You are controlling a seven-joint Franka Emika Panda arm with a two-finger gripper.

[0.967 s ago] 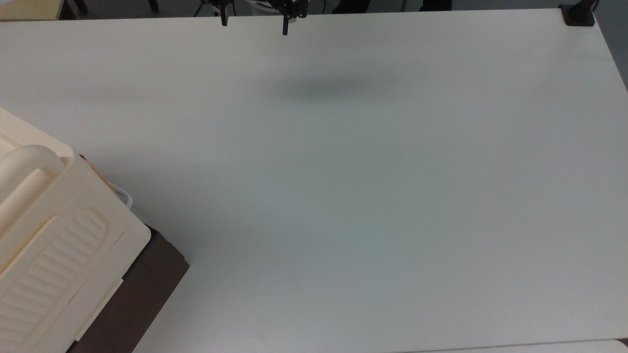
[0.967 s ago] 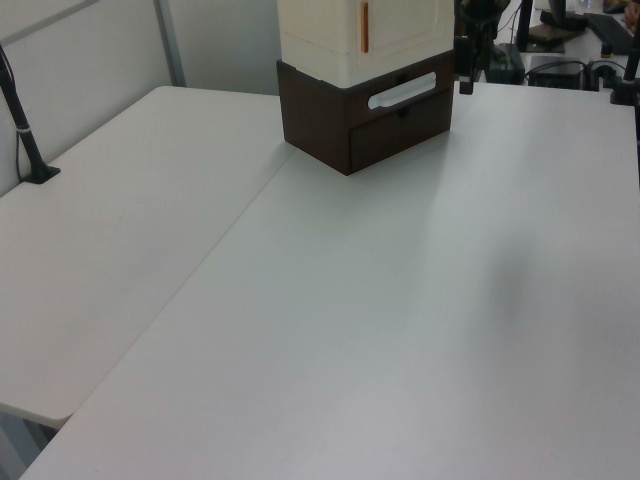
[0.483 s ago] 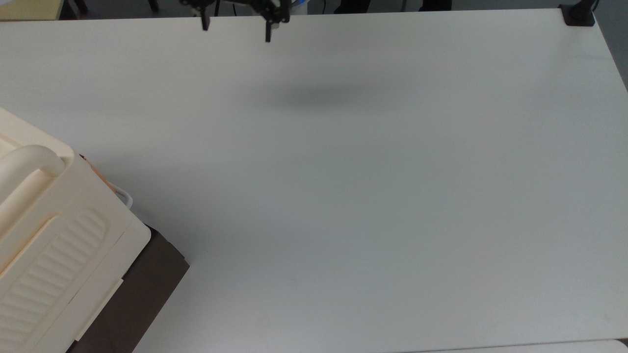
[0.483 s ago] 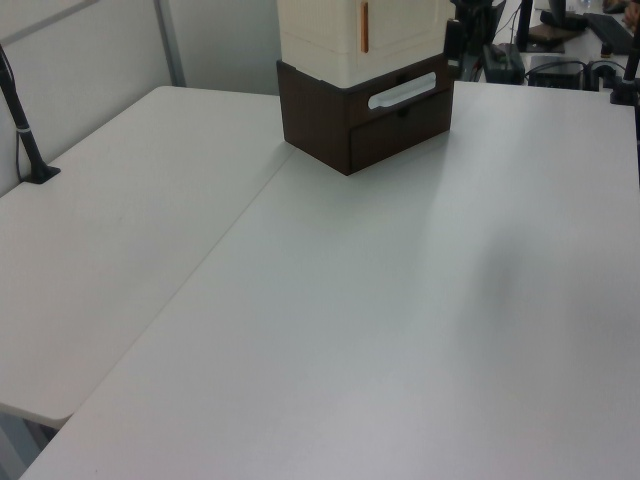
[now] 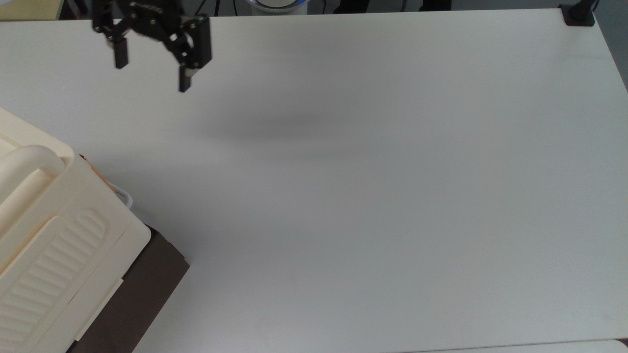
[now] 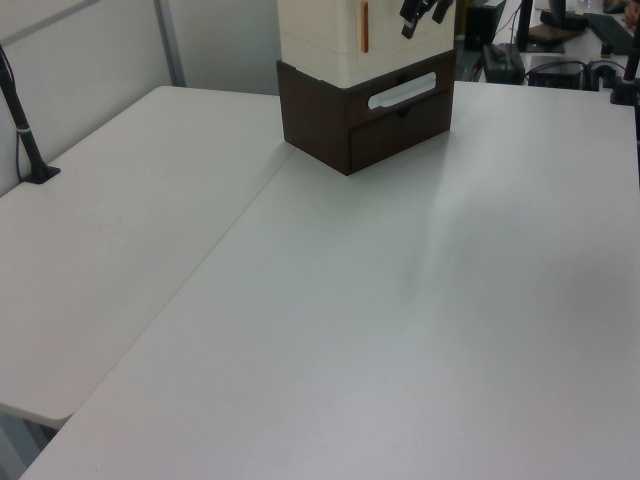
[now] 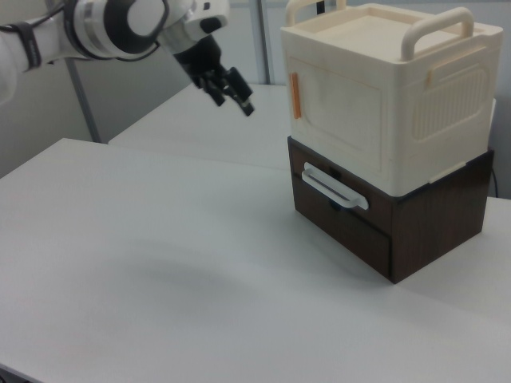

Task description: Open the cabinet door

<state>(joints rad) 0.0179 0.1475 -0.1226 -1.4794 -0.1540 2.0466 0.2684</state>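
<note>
The arm (image 7: 96, 28) reaches in from the right view's upper left, wrist angled down, and the gripper (image 7: 230, 92) hangs in the air — black fingers (image 5: 184, 81) spread wide apart, nothing between them, tips pointing down toward the right view's right.
</note>
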